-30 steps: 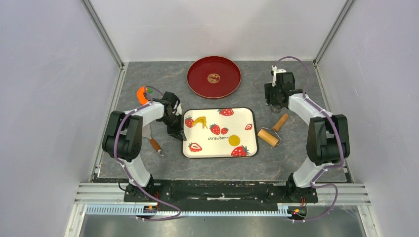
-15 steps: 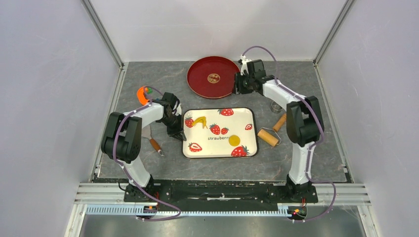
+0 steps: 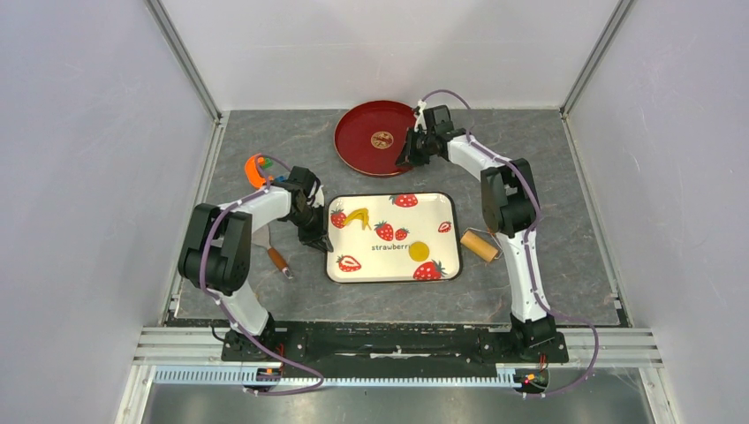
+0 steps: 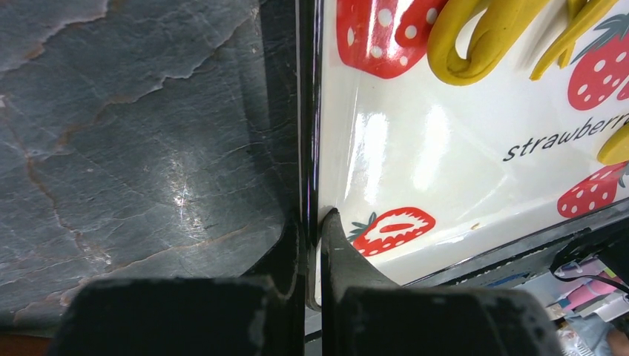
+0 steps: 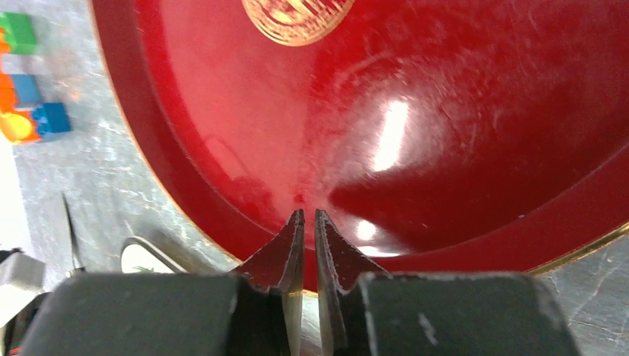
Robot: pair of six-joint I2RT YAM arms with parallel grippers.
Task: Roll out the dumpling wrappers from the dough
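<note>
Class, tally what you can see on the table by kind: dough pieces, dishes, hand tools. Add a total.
Dough pieces: 2 (disc, scrap)
Dishes: 2 (plate, tray)
Hand tools: 2 (roller, scraper)
Total: 6

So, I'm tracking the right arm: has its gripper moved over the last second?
Yes. The right gripper swung left, from right of the strawberry tray to over the red plate's right rim.

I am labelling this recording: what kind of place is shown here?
Probably a laboratory robot cell, not a real kitchen: plain walls on metal frames enclose the table, a left arm and a right arm are bolted to a rail, and a yellow dough disc lies on a strawberry tray.
</note>
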